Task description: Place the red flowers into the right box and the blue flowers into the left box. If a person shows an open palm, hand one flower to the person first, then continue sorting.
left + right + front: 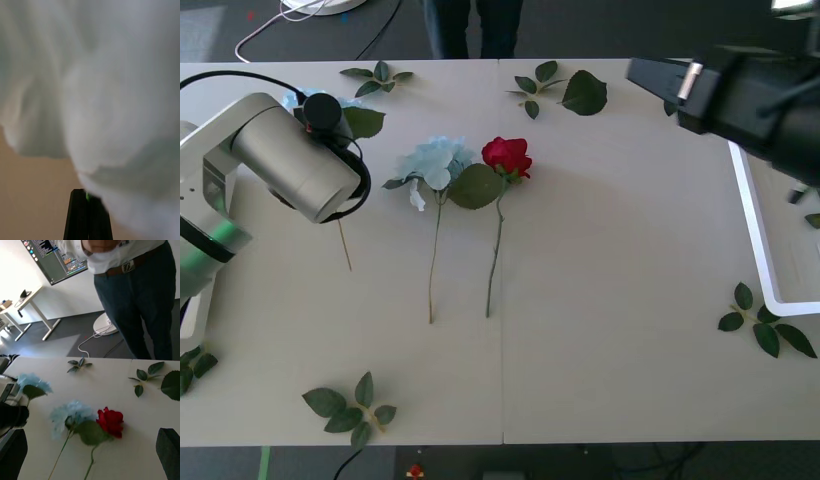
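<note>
So the blue flower (310,100) on the left side of the table (600,330) is the one being worked right now. The left gripper (88,215) is pinched tight on it, fingers together with a bit of green stem poking out between them and pale petals crowding right up against the wrist camera. From the front you can see its stem (343,250) trailing out below the arm, so I'm guessing it's the pickup step and the flower isn't really lifted yet.

Next move, as I read it: raise it clear and carry it over to the left box (192,315), which is peeking out at the table's left edge under that arm. Short trip, but the long stem could drag.

A second blue flower (435,162) and one red flower (507,156) are lying side by side mid-table, heads touching via a leaf, stems pointing toward the robot.

The right gripper (90,457) is hanging wide open above the table near the right box (758,245), looking toward those two. A person's standing at the far edge, no palm showing.
</note>
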`<action>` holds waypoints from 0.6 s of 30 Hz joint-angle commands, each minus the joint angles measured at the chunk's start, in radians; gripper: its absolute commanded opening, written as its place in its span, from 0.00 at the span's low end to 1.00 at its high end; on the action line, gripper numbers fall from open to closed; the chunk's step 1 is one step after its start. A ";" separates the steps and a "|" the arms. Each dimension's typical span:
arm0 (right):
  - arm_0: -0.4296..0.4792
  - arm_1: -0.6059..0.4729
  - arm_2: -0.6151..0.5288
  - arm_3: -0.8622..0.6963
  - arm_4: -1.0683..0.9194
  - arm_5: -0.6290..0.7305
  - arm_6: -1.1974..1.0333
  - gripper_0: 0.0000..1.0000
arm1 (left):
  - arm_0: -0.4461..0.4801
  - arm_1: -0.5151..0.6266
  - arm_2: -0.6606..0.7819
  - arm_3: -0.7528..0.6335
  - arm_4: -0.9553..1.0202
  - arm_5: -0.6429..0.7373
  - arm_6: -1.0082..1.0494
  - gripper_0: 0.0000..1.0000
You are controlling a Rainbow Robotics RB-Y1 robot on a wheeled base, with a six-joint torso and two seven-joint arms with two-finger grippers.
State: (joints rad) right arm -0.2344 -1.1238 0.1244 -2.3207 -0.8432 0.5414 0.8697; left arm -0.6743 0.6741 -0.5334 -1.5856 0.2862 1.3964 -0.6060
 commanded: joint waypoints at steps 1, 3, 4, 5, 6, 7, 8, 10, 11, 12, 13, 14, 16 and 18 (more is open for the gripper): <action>0.099 -0.040 -0.164 -0.065 -0.178 0.086 0.252 1.00 | 0.010 0.064 0.066 -0.073 0.010 0.010 -0.055 0.00; 0.144 -0.036 -0.233 -0.075 -0.275 0.127 0.354 1.00 | 0.010 0.082 0.101 -0.113 0.010 0.056 -0.064 0.00; 0.167 -0.033 -0.267 -0.077 -0.323 0.146 0.410 1.00 | 0.010 0.096 0.127 -0.142 0.011 0.093 -0.081 0.00; 0.178 -0.031 -0.284 -0.078 -0.344 0.152 0.439 1.00 | 0.010 0.102 0.142 -0.155 0.013 0.116 -0.098 0.00; 0.204 -0.028 -0.322 -0.078 -0.398 0.166 0.505 1.00 | 0.012 0.117 0.190 -0.178 0.036 0.170 -0.141 0.00; 0.214 -0.028 -0.335 -0.078 -0.419 0.170 0.531 1.00 | 0.012 0.124 0.213 -0.188 0.048 0.191 -0.159 0.00; 0.234 -0.028 -0.356 -0.078 -0.458 0.172 0.586 1.00 | 0.012 0.136 0.259 -0.198 0.079 0.230 -0.209 0.00; 0.268 -0.030 -0.390 -0.077 -0.524 0.172 0.672 1.00 | 0.012 0.151 0.352 -0.203 0.143 0.286 -0.305 0.00; 0.285 -0.028 -0.404 -0.077 -0.550 0.172 0.712 1.00 | 0.013 0.157 0.395 -0.203 0.169 0.309 -0.347 0.00; 0.303 -0.028 -0.420 -0.077 -0.580 0.172 0.755 1.00 | 0.018 0.168 0.447 -0.203 0.197 0.335 -0.399 0.00; 0.311 -0.028 -0.427 -0.077 -0.596 0.173 0.775 1.00 | 0.022 0.173 0.475 -0.203 0.209 0.346 -0.426 0.00; 0.328 -0.030 -0.442 -0.077 -0.626 0.175 0.813 1.00 | 0.036 0.185 0.536 -0.203 0.234 0.362 -0.483 0.00; 0.346 -0.027 -0.466 -0.075 -0.680 0.195 0.877 1.00 | 0.076 0.206 0.639 -0.203 0.271 0.368 -0.587 0.00; 0.353 -0.016 -0.493 -0.069 -0.731 0.233 0.936 1.00 | 0.134 0.219 0.725 -0.203 0.278 0.357 -0.699 0.00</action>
State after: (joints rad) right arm 0.0948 -1.1254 -0.3112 -2.3695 -1.5187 0.7377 1.7053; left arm -0.6231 0.8186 0.0850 -1.7584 0.5494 1.7529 -1.2677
